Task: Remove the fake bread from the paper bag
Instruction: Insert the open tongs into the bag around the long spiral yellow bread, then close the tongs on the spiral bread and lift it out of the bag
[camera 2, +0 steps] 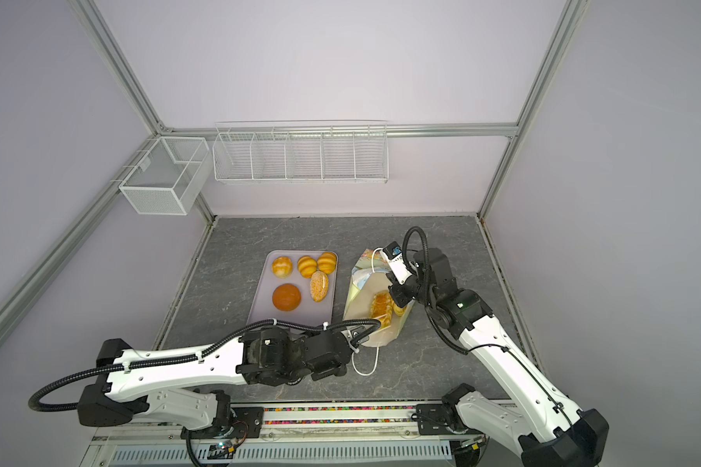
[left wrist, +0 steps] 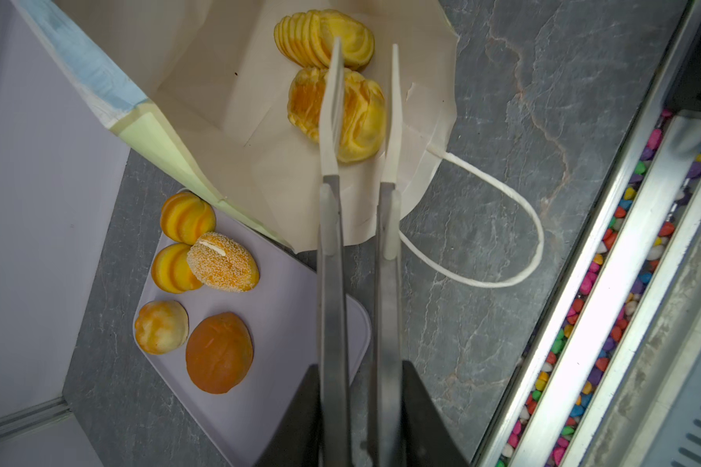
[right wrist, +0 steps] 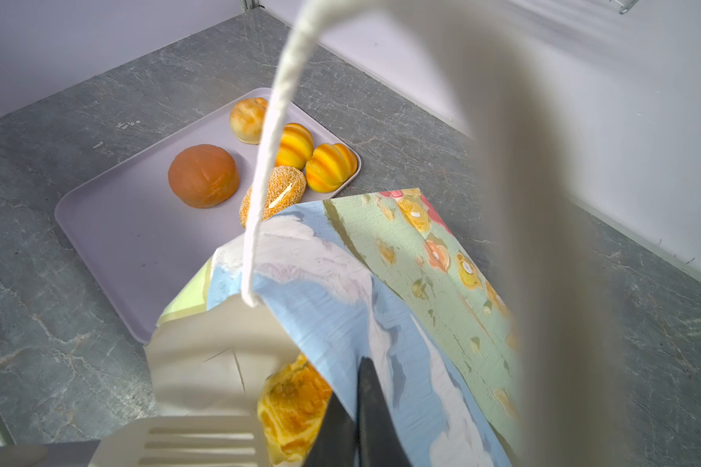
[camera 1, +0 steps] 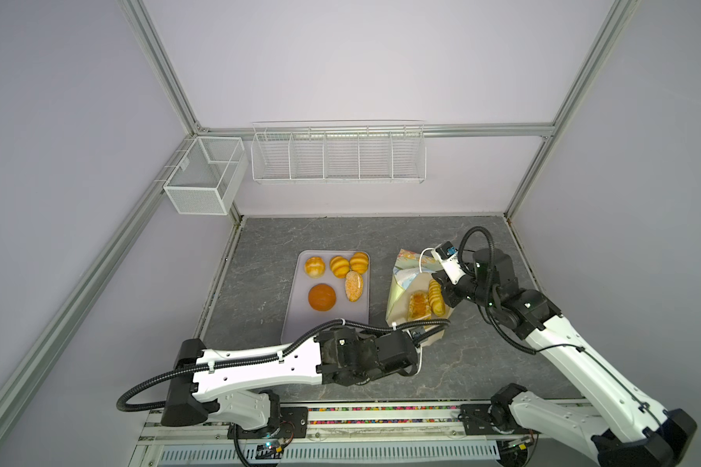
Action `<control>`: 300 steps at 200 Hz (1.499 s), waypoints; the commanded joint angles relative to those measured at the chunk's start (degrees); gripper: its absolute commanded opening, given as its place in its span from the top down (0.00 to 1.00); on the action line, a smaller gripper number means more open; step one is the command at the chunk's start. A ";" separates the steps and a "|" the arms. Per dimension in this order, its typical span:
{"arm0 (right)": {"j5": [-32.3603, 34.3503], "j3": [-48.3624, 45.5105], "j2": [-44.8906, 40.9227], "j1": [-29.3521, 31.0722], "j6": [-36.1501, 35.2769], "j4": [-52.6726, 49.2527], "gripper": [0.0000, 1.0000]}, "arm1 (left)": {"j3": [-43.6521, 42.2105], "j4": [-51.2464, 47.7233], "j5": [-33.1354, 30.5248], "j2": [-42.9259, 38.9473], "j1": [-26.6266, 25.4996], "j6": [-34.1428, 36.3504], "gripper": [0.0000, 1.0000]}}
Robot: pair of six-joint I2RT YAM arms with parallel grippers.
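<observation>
On the left of my grey worktop (camera 1: 340,234) sits the lilac tray (camera 1: 300,319), carrying five of the fake breads: three golden buns (camera 1: 314,267) (camera 1: 339,267) (camera 1: 359,262) along its far end, the speckled oval (camera 1: 354,286) touching the middle one, and the brown round bun (camera 1: 321,297) nearer me. Just right of the tray, the paper bag (camera 1: 405,275) lies on its side with its mouth gaping. Two long ridged loaves (left wrist: 361,115) (left wrist: 300,36) rest side by side on its white inner wall. My left end effector (left wrist: 366,44) hangs over the nearer loaf, its fingers slightly parted and holding nothing. One cord handle (left wrist: 535,242) trails on the worktop. On the right, my right end effector (camera 1: 442,288) is pinched on the bag's raised upper wall, with the other handle (right wrist: 272,121) looping up past its wrist
</observation>
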 commanded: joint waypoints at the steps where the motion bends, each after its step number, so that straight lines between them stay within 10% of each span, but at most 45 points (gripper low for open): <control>1: 1.31 1.19 -0.18 0.13 0.15 -0.14 0.93 | 3.36 1.68 -1.96 1.39 -0.33 3.26 0.65; 123: 4.59 0.91 -1.35 0.10 2.65 -0.69 0.94 | 8.18 -0.79 -10.98 12.69 -0.32 -3.90 0.63; 194: 4.24 0.57 -1.41 0.10 3.93 -0.51 0.93 | 6.63 0.99 -19.22 14.49 -0.28 -10.09 0.78; 300: 7.28 0.72 -0.72 0.09 5.32 -1.12 0.93 | 5.43 1.71 -14.45 7.39 -0.26 -9.24 1.00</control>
